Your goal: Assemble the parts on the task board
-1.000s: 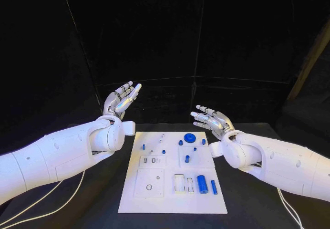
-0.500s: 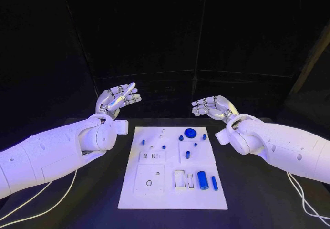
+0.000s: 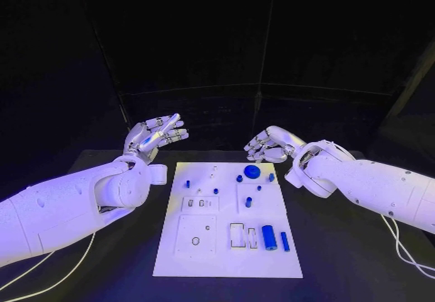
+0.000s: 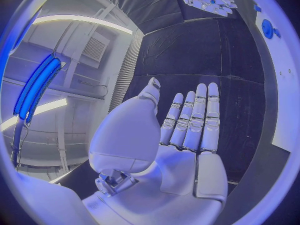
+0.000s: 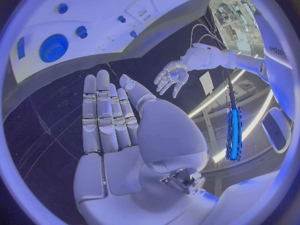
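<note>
Above the far end of the table [image 3: 109, 251], both of your hands hang empty. Left hand [image 3: 156, 136]: fingers straight, close side by side, thumb out, holding nothing; the left wrist view confirms a flat, bare palm. Right hand [image 3: 270, 144]: fingers extended and close together, nothing in the palm in the right wrist view; it hovers just past the far right corner of the board [image 3: 181, 264].

Board lies flat mid-table, between the two arms. Parts untouched as far as can be judged: a blue gear [image 3: 252, 171] at the far end nearest your right hand, small blue pegs [image 3: 239, 178] beside it, a thick blue cylinder [image 3: 268, 237] and a thin blue pin [image 3: 283, 241] at the near right.

Step in hand, as judged: the first reach for a part.

- Pick with the right hand; the gear is its closest candidate.
- Spread thumb from fingers before you descend; as held now they leave only a small gap for a part.
- Come down from above, so you do not sweep the neighbouring pegs.
- Keep the left hand off the board's edge until you need it to steady.
- Which socket suits the gear cannot be told from these views; check first.
</note>
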Available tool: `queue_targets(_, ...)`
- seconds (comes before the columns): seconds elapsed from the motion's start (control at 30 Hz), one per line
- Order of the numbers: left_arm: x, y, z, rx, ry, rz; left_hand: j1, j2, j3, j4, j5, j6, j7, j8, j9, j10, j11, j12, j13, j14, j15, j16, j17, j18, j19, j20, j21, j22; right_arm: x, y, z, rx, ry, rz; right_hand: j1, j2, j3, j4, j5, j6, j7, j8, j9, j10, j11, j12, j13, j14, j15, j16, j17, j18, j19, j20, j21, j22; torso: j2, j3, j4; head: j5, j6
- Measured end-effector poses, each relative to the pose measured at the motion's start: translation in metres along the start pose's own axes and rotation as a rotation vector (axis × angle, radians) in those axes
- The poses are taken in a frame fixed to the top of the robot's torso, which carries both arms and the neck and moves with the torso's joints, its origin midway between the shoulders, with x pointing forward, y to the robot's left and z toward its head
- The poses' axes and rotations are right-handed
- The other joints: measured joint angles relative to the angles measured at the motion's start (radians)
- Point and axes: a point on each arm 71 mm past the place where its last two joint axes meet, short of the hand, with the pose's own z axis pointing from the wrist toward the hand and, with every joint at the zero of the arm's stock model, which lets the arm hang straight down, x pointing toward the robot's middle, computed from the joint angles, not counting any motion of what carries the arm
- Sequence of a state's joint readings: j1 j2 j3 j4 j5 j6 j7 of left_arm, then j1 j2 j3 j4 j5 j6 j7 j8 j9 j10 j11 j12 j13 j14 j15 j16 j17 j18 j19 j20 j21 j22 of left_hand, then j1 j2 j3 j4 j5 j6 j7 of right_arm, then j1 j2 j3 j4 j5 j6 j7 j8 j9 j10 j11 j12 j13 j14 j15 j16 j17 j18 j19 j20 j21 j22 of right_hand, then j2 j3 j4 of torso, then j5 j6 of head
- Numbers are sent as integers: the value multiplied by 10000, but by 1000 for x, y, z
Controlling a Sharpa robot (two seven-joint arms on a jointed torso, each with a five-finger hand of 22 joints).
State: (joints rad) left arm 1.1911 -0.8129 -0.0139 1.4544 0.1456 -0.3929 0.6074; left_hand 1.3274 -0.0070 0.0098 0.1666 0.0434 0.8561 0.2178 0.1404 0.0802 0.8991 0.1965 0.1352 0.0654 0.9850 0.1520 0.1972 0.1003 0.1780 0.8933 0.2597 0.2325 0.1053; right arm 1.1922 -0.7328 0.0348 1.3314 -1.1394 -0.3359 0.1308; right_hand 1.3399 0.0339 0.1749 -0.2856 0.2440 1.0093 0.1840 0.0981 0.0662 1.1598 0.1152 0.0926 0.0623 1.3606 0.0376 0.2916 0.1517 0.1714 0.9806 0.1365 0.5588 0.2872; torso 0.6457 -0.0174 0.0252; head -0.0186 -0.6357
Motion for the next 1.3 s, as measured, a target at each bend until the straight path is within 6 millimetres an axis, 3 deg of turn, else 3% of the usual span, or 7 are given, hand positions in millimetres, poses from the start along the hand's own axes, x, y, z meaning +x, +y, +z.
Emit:
queue_targets(0.03,1,-3,-2,6,80,-43,18,18,-29,-29,0,0,0,0,-9,0,0,0,0,0,0,-30,-7,0,7,-7,-39,-10,1,2,1,5,153,-414,-96,-220,114,5,67,277,-123,-78,0,369,-156,-124,15,636,-234,747,535,0,357,-275,1044,633,42,-12,11,-9,0)
queue_targets(0.1,3,-7,-5,33,194,-102,18,18,-13,-69,0,0,0,0,-12,36,-36,-38,0,0,0,-38,-7,0,7,-7,-72,-24,3,6,3,17,361,-988,-237,-361,229,-8,76,427,-187,-181,0,503,-262,-242,19,966,-359,1514,1084,-1,503,-421,1916,1141,131,-38,30,-24,-6)
queue_targets(0.37,18,-14,-14,15,672,-384,18,18,-41,-97,0,0,0,0,-25,35,-35,-38,1,0,0,-37,-25,0,8,-7,-78,-39,8,12,7,293,865,-2887,-584,-546,319,40,-92,247,-246,-293,-1,146,-242,-243,33,1011,-378,3469,2393,-1,654,-436,2822,1653,445,-95,84,-101,-3)
queue_targets(0.47,22,-14,-15,-3,781,-450,58,58,-28,-142,0,-1,0,-8,-25,70,0,-38,1,0,0,-84,-26,-1,7,-7,-78,-52,10,13,9,366,964,-3256,-669,-546,386,59,-138,113,-237,-293,-1,-66,-202,-242,41,1047,-341,5238,4037,-1,758,-402,3165,1832,534,-107,93,-111,10)
queue_targets(0.67,24,-14,-15,-24,851,-490,57,57,-68,-180,0,-1,-1,-76,-57,70,0,-114,-9,-1,0,-84,-46,-1,7,-7,-117,-75,12,14,11,563,1088,-3752,-727,-533,473,80,-138,10,-232,-293,-1,-259,-152,-194,41,1047,-341,7324,6209,-1,793,-367,3564,2038,663,-122,119,-133,40)
queue_targets(0.93,26,-13,-15,-56,928,-537,57,57,-68,-180,0,-1,-1,-76,-56,69,0,-114,-8,-1,0,-84,-46,-1,7,-7,-117,-74,13,16,16,800,1311,-4122,-768,-492,614,80,-138,-131,-232,-293,-2,-491,-134,-163,40,1082,-305,9178,8307,-1,902,-330,3969,2236,800,-130,176,-202,13)
queue_targets(1.3,31,-13,-15,-79,1060,-618,57,57,-68,-179,0,-1,-1,-76,-64,69,0,-114,-8,-1,0,-84,-54,-2,43,-43,-117,-86,19,18,20,906,1612,-4297,-797,-464,776,75,-138,-140,-241,-292,-2,-490,-134,-77,40,1082,-305,10056,9346,-2,1027,-278,4239,2482,889,-133,200,-204,16)
